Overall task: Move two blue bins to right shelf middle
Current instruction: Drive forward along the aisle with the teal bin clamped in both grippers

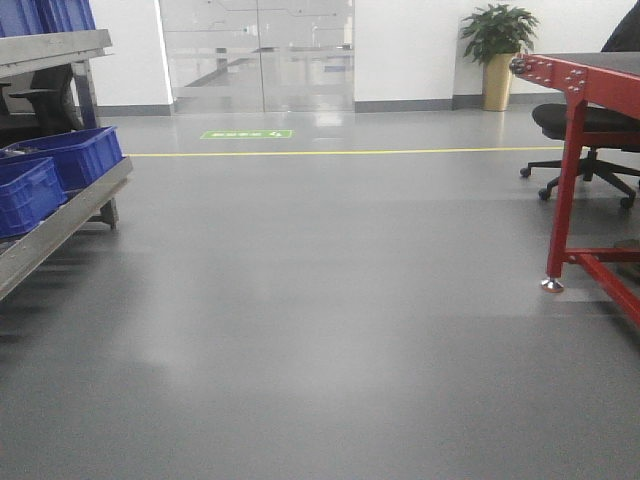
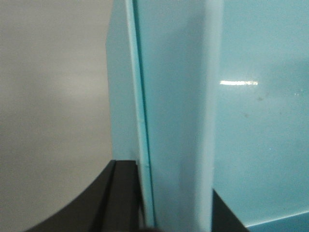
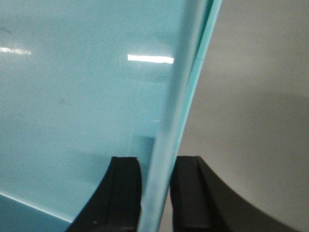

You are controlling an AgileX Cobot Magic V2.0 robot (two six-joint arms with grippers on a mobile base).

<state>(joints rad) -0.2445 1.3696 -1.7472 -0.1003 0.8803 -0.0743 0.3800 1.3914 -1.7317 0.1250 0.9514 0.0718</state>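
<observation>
Left claw (image 2: 175, 205): clenched on the wall of a pale blue bin (image 2: 256, 135). One black finger sits on the outer face, the other on the inner face, and the thick rim runs up and away between them. The bin's smooth inner side fills the view to the claw's right. To its left there is only blurred grey floor.

Right claw (image 3: 155, 195): the mirror case. It grips the opposite wall, rim pinched between both fingers, with the bin interior to its left and bare floor to its right.

Judgement: the bin is lifted and carried between the two arms. I cannot tell whether a second bin is nested with it.

Ahead of the claws is open grey floor (image 1: 330, 300). Off to the left stands a steel rack (image 1: 60, 215) holding royal-blue crates (image 1: 75, 155). To the right are a red table (image 1: 570, 150) and an office chair (image 1: 585, 125). Farther on come a yellow line (image 1: 330, 152), glass doors (image 1: 260, 55) and a potted plant (image 1: 497, 40).

Progress: pick-up done. The right shelf is not in view, so the drive, the approach and the placing on its middle tier all remain.
</observation>
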